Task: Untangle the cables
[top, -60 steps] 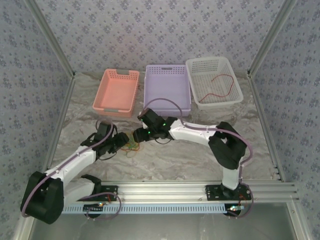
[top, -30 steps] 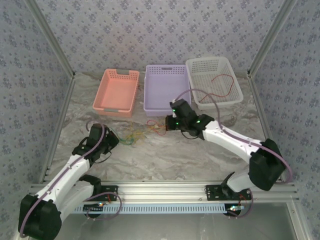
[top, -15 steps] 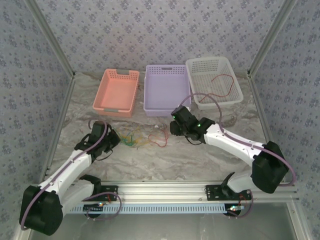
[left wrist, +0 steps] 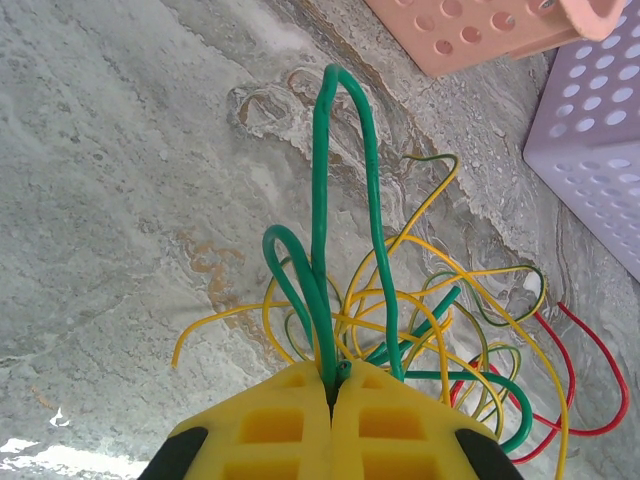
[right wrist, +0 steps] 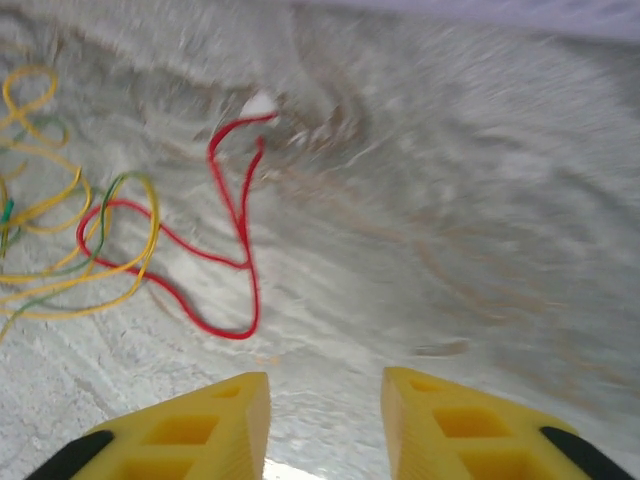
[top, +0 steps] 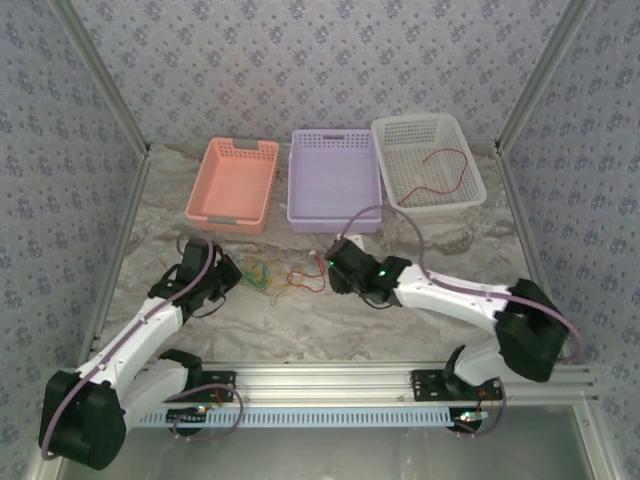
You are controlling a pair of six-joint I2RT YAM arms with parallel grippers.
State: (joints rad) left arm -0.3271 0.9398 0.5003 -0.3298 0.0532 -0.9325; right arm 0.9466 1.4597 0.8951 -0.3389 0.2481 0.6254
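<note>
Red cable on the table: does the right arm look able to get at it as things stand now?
Probably yes. The right end effector stands open, and the red cable lies on bare table just ahead of it, nothing between. Its far part crosses the yellow cables.

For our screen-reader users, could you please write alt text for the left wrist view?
The left gripper is shut on a looped green cable that rises from a tangle of yellow cables and a red cable on the marbled table. Corners of a pink basket and a purple basket show at the upper right.
</note>
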